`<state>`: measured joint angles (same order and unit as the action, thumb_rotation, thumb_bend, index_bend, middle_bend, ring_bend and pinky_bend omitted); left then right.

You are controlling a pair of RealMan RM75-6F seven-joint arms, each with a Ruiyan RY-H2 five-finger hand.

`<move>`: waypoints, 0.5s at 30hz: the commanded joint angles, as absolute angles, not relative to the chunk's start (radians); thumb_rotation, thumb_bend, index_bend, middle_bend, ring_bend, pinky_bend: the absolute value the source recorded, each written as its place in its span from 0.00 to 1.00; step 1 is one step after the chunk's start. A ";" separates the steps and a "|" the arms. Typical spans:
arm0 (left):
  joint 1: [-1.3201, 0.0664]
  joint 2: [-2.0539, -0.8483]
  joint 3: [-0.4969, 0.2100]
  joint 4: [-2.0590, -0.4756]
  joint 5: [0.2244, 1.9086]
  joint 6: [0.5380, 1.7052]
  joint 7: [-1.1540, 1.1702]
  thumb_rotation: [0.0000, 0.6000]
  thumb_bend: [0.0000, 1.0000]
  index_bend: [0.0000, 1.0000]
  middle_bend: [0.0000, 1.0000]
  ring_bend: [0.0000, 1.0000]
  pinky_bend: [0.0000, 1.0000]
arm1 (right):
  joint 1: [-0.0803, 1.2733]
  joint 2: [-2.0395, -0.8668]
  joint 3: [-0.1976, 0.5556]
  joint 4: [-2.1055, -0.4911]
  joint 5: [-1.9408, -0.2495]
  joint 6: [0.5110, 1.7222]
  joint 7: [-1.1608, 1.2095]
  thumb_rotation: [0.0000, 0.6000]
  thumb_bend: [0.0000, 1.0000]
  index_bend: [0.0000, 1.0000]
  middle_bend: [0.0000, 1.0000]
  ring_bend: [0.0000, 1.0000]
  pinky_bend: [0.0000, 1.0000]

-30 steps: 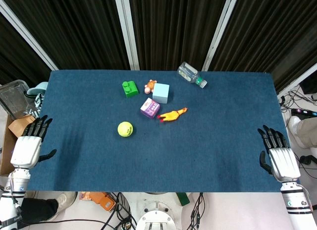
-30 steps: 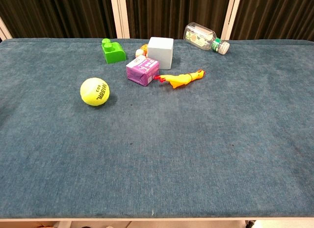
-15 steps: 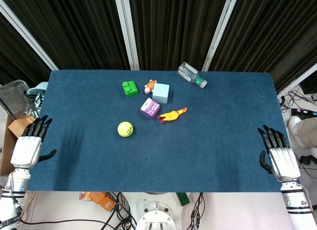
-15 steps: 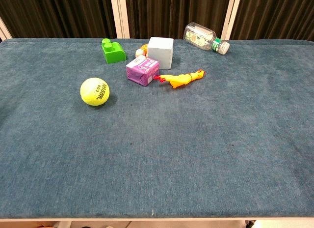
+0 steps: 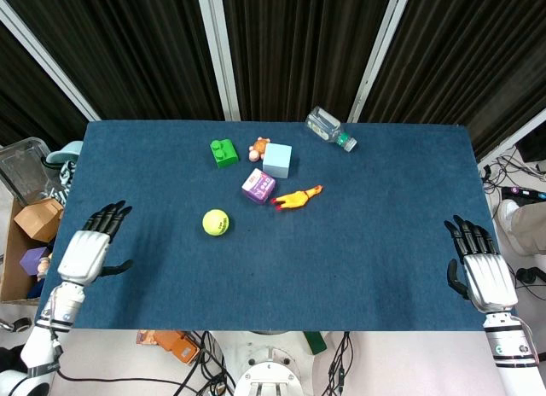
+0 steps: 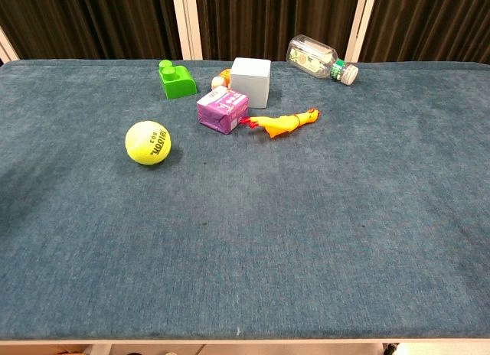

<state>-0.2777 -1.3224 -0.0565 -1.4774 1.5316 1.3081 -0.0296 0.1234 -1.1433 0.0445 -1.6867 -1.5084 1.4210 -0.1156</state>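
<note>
Ball [image 5: 216, 222], yellow with dark print too blurred to read surely, lies on the blue worktop [image 5: 341, 259], nearest the left hand [image 5: 88, 251], which hovers empty with fingers spread. Right hand [image 5: 478, 272] is likewise spread and empty at the worktop's edge.

left hand [image 5: 87, 250] moved inward over the table [image 5: 358, 268] edge, nearer the tennis ball [image 5: 216, 222]
</note>
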 commanded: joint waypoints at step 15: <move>-0.454 -1.468 -0.105 -1.405 1.491 1.111 -0.155 1.00 0.13 0.06 0.00 0.00 0.13 | 0.124 -1.142 0.046 -1.687 -1.501 1.417 -0.113 1.00 0.85 0.00 0.06 0.11 0.12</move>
